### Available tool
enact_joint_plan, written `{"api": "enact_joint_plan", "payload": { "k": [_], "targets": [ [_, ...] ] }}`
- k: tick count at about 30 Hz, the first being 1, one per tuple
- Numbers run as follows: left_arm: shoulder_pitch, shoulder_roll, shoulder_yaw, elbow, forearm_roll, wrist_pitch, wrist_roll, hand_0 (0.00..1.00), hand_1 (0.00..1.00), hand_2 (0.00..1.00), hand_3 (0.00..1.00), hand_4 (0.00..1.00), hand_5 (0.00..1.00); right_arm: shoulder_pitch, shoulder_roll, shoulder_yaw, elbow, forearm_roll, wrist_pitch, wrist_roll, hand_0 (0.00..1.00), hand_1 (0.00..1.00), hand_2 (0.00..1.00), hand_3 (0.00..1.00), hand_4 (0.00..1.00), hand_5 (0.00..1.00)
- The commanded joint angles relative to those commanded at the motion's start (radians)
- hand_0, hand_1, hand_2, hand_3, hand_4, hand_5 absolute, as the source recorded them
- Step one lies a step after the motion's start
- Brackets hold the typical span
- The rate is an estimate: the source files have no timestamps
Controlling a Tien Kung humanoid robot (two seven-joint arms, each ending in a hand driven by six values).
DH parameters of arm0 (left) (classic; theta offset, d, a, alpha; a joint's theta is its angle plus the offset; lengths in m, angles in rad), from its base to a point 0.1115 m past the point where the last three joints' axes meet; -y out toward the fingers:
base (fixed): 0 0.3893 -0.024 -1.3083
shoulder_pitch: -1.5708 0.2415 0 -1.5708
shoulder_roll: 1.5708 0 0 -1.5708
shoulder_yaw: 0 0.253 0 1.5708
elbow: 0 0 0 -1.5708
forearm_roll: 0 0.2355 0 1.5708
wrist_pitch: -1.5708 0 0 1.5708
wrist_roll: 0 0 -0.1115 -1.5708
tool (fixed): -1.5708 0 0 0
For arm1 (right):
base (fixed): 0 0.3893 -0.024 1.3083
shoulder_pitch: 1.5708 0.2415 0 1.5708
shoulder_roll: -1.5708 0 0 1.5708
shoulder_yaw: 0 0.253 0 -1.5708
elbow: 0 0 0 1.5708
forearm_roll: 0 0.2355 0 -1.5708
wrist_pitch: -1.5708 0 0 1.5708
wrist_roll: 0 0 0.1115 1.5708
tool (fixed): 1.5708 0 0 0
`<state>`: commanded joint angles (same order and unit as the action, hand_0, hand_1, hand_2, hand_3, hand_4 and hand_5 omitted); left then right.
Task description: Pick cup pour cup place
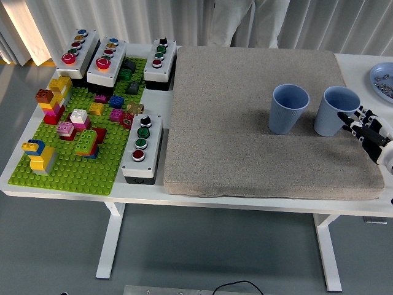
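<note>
White curtains are hanging behind a white table [61, 184] in the head view, and a person in white clothing [245, 21] is standing at the far side, only the legs showing. Lying across most of the tabletop is a thick grey-beige fabric mat [245, 153].

Two light blue ribbed cups are standing upright on the right part of the mat: the left blue cup [288, 109] and, just beside it to the right, the right blue cup [337, 110]. They are sitting near each other without touching.

Reaching in from the picture's right edge, the right robot hand [367, 128], black with white joints, is sitting against the right side of the right blue cup. Its fingers [356, 120] are pointing toward the cup wall and look to be touching it, but whether they are closing round it cannot be told. No left hand is showing.

Beyond the mat's far right corner, a pale blue plate [376, 75] holding small items is being cut off by the frame edge.

Left of the mat, a green studded baseplate [67, 169] is carrying many coloured building bricks in several small stacks. Four grey button boxes are lying around it: three [78, 53] [107, 61] [160, 59] along the baseplate's far edge and one [142, 147] between the baseplate and the mat.
</note>
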<state>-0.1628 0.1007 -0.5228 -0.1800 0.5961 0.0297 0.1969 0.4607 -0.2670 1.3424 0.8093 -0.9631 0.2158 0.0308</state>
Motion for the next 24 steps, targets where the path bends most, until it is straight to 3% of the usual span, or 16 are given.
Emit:
{"api": "enact_joint_plan", "payload": {
  "k": [13,24],
  "targets": [
    [0.001,0.000,0.004,0.000,-0.005,0.000,0.000,0.736,0.775,0.836,0.661,0.533,0.939,-0.037,0.018,0.002,0.026,-0.026,-0.013,0.003,0.967,0.953,0.998,0.971,0.877,0.561],
    [0.000,-0.001,0.007,0.000,-0.006,0.000,0.000,0.736,0.775,0.836,0.661,0.534,0.939,-0.025,0.023,-0.002,0.017,-0.019,-0.023,0.014,0.971,0.953,0.998,0.966,0.873,0.554]
  ]
}}
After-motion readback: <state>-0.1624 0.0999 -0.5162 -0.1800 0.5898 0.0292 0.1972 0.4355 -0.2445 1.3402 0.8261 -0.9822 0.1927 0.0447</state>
